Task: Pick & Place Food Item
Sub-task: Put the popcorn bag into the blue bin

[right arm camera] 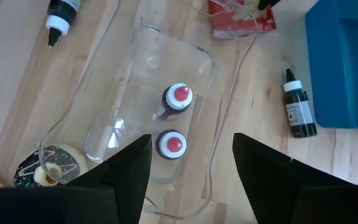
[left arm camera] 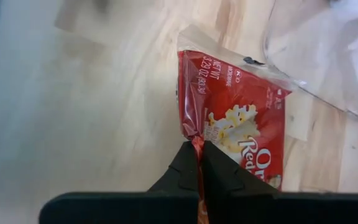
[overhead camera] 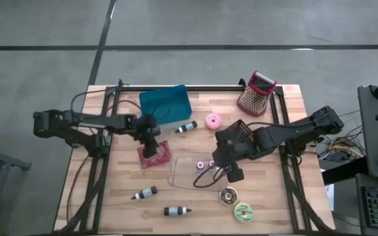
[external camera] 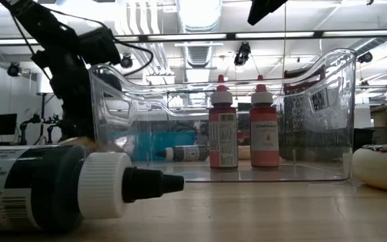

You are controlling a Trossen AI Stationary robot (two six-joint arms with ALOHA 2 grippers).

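- Two arms over the table, but only the left gripper (left arm camera: 199,163) is busy: it's clamped tight on the edge of the red popcorn bag (left arm camera: 241,127), pinching a corner of the wrapper between the fingertips
- From above, the red popcorn bag (overhead camera: 154,156) sits at about 9 o'clock from the clear bin (overhead camera: 192,172), just beside its rim, and at roughly 6 o'clock from the blue tub (overhead camera: 165,106)
- My read on the step: grasp is made and the lift is just starting, since most of the bag looks like it's on the wood
- Next move probably calls for raising it clear of the bin wall and carrying it over toward 3 o'clock, if the clear bin is the target; can't tell that for sure. A corner pinch means the bag will dangle and swing, so slow is better
- Right gripper (right arm camera: 191,165) hangs above the clear bin with jaws about half open, holding nothing, looking down on two red-capped bottles (right arm camera: 174,121)
- Writing I can read on the bag: "NET WT 3.29 OZ" along one edge, plus big white letters starting "O" and "Re", the rest is cut off
- Bottle labels in the low view are too small to read
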